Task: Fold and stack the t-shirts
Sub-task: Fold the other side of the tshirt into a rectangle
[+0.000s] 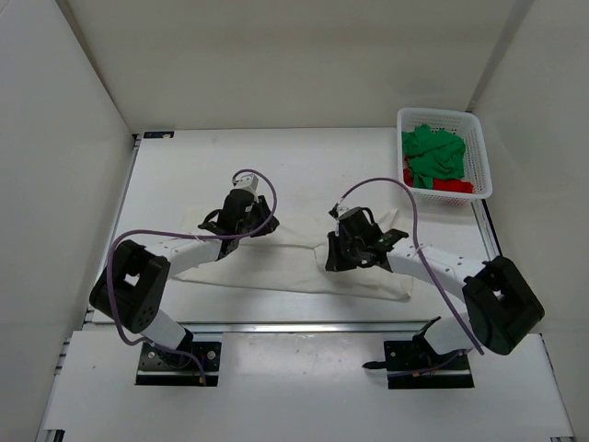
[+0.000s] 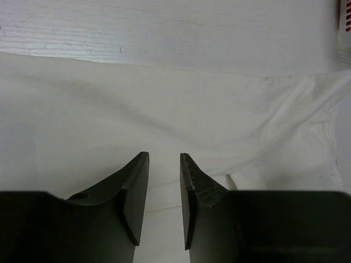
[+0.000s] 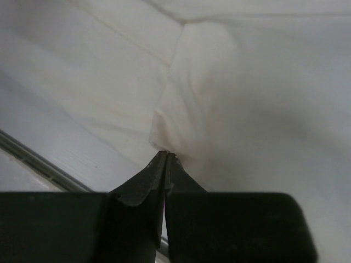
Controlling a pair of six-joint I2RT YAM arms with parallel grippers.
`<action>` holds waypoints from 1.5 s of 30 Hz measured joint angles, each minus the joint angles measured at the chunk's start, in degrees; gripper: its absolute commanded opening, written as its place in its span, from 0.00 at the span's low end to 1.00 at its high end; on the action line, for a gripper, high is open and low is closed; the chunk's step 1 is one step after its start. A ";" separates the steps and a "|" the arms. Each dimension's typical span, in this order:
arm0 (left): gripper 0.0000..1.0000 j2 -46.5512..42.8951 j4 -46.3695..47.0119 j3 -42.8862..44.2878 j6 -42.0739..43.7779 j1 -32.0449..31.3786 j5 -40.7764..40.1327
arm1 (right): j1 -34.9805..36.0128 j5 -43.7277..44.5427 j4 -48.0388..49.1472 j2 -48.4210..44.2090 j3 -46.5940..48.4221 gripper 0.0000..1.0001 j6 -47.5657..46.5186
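The white t-shirt (image 1: pixel 294 262) lies spread and creased across the middle of the table. My left gripper (image 1: pixel 260 214) hovers low over its far left part. In the left wrist view its fingers (image 2: pixel 164 156) stand apart, with flat white cloth (image 2: pixel 164 93) showing through the gap and nothing pinched between them. My right gripper (image 1: pixel 333 253) is down on the shirt's right half. It is shut (image 3: pixel 166 153) on a small pucker of the white cloth (image 3: pixel 186 120), which bunches up at the tips. The green t-shirt (image 1: pixel 434 152) and the red t-shirt (image 1: pixel 451 187) lie crumpled in the basket.
A white plastic lattice basket (image 1: pixel 483 161) stands at the table's far right corner. White walls close in the table on the left, back and right. The table's near edge rail (image 3: pixel 33 159) shows left of my right fingers.
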 measured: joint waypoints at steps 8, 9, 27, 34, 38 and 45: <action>0.41 -0.50 -0.15 0.00 -0.33 -0.04 0.39 | 2.84 -0.98 -0.52 0.52 -0.59 0.24 2.32; 0.40 -0.70 -0.20 0.00 -0.33 -0.04 0.37 | 2.34 -1.25 -0.48 0.31 -0.59 0.25 2.29; 0.42 19.71 -5.09 21.20 4.13 -8.37 -0.61 | -41.57 -4.37 15.02 -3.89 -6.97 0.34 5.40; 0.41 24.70 -6.08 22.32 2.49 -5.09 2.14 | -42.40 -6.69 17.70 3.91 -6.93 0.27 5.95; 0.42 24.68 -5.81 22.29 1.79 -3.61 3.02 | -42.40 -8.15 20.33 6.97 -6.91 0.23 6.29; 0.42 24.68 -3.74 20.81 0.94 -2.23 4.02 | -42.95 -9.88 23.17 9.94 -6.86 0.05 7.32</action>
